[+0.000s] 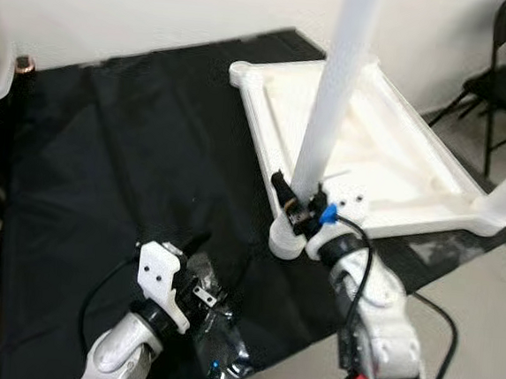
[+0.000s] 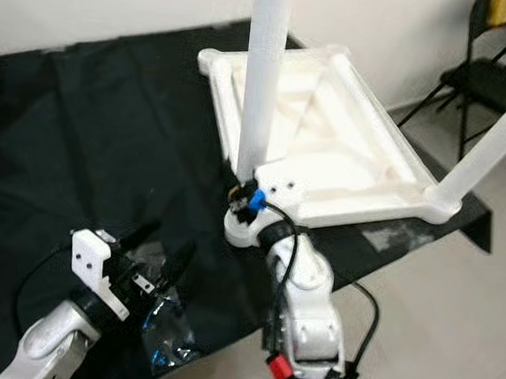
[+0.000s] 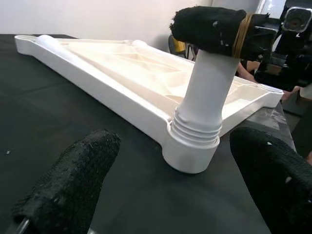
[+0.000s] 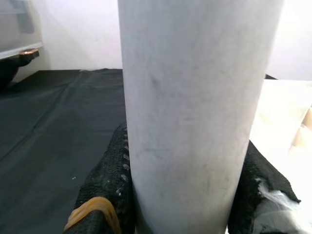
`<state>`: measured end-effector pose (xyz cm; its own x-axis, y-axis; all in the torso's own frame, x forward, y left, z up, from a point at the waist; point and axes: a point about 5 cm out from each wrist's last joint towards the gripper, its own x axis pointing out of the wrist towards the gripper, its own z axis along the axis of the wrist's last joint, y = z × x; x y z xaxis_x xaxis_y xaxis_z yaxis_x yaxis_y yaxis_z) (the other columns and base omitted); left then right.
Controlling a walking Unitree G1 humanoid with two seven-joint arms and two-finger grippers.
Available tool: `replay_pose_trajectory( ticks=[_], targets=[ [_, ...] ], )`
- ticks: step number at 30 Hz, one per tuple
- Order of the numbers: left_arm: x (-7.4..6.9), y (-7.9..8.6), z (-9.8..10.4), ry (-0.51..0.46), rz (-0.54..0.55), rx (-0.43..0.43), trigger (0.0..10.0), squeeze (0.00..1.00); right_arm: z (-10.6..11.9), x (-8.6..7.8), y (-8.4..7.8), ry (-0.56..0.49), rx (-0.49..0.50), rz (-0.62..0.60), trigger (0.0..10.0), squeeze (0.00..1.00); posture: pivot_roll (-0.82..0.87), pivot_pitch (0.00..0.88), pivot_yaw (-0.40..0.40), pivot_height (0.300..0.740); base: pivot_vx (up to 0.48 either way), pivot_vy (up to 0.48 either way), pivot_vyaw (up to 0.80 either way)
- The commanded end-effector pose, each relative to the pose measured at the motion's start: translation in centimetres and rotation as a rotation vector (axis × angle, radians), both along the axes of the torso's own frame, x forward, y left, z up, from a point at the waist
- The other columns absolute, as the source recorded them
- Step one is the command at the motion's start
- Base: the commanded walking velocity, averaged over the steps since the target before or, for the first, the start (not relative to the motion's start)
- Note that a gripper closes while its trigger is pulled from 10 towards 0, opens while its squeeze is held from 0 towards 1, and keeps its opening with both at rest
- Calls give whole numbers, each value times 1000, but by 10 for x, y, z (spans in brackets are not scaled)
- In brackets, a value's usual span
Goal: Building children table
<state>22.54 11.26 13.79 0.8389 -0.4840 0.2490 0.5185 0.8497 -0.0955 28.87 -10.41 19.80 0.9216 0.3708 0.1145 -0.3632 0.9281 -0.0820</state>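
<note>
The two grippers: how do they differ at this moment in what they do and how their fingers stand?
The right gripper is shut on the white table leg near its threaded base, at the corner socket of the upside-down tabletop. The left gripper holds nothing; its fingers are spread open above the black cloth, aimed at that socket. Both have black padded fingers on silver arms.
</note>
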Motion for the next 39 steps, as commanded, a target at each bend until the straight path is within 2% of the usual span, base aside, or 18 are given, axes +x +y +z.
replay_pose_trajectory(
  ticks=[1, 4, 5, 7, 8, 9, 10, 12, 16, 19, 21, 23, 24, 25, 26, 33, 38, 39],
  targets=[
    [-1, 1, -5, 15, 1, 16, 10000, 0, -42, 2, -12, 230, -28, -56, 0, 0, 12, 184, -19, 740, 0, 0, 0],
    [0, 1, -4, 13, 4, 14, 10000, 0, -39, 5, -14, 229, -21, -54, 0, 0, 10, 186, -18, 740, 0, 0, 0],
    [0, 1, -4, 11, 6, 14, 10000, 0, -37, 6, -14, 225, -23, -53, 4667, 0, 8, 187, -14, 740, 0, 0, 0],
    [0, 1, -4, 11, 6, 14, 10000, 0, -37, 6, -14, 225, -23, -53, 4667, 0, 8, 187, -14, 740, 0, 0, 0],
    [1, 1, -4, 11, 8, 14, 10000, 0, -34, 7, -13, 214, -22, -41, 10000, 0, 9, 183, -11, 740, 0, 0, 0],
    [1, 1, -4, 11, 8, 14, 10000, 0, -34, 7, -13, 214, -22, -41, 10000, 0, 9, 183, -11, 740, 0, 0, 0],
    [1, 1, -4, 11, 8, 14, 10000, 0, -28, 8, -12, 191, -16, -17, 10000, 1000, 11, 184, -9, 740, 0, 0, 0],
    [1, 1, -4, 11, 8, 14, 10000, 0, -28, 8, -12, 191, -16, -17, 10000, 1000, 11, 184, -9, 740, 0, 0, 0],
    [0, 1, -4, 12, 5, 14, 10000, 0, -6, 15, -10, 93, -27, 76, 10000, 1000, 10, 182, -6, 740, 0, 0, 0],
    [0, 0, -4, 11, 6, 13, 10000, 0, 26, 15, -7, -22, -88, 361, 10000, 1000, 17, 182, -9, 740, 0, 0, 0],
    [0, 0, -4, 11, 7, 13, 10000, 0, 30, 12, -8, -30, -150, 493, 10000, 1000, 23, 184, -9, 740, 0, 0, 0],
    [0, 0, -4, 11, 7, 13, 10000, 0, 30, 10, -9, -25, -189, 552, 10000, 1000, 23, 184, -9, 740, 0, 0, 0],
    [0, 0, -4, 12, 8, 15, 10000, 0, 28, 7, -13, -6, -296, 655, 10000, 925, 26, 183, -10, 740, 0, 0, 0],
    [0, 0, -4, 12, 8, 15, 10000, 0, 28, 7, -14, 0, -316, 671, 10000, 925, 26, 183, -10, 740, 0, 0, 0],
    [-1, 1, -4, 13, 10, 17, 10000, 0, 31, 8, -15, 4, -306, 692, 10000, 0, 41, 182, -6, 740, 0, 0, 0],
    [-2, 2, -5, 16, 12, 28, 10000, 0, 52, 16, -22, -31, -269, 760, 10000, 0, 43, 183, -2, 740, 0, 0, 0],
    [-2, 3, -5, 17, 18, 40, 10000, 0, 53, 31, -46, 6, -317, 803, 10000, 0, 55, 184, -1, 740, 0, 0, 0],
    [-2, 3, -5, 17, 18, 42, 10000, 0, 53, 36, -55, 22, -338, 798, 9608, 0, 55, 184, -1, 740, 0, 0, 0]
  ],
)
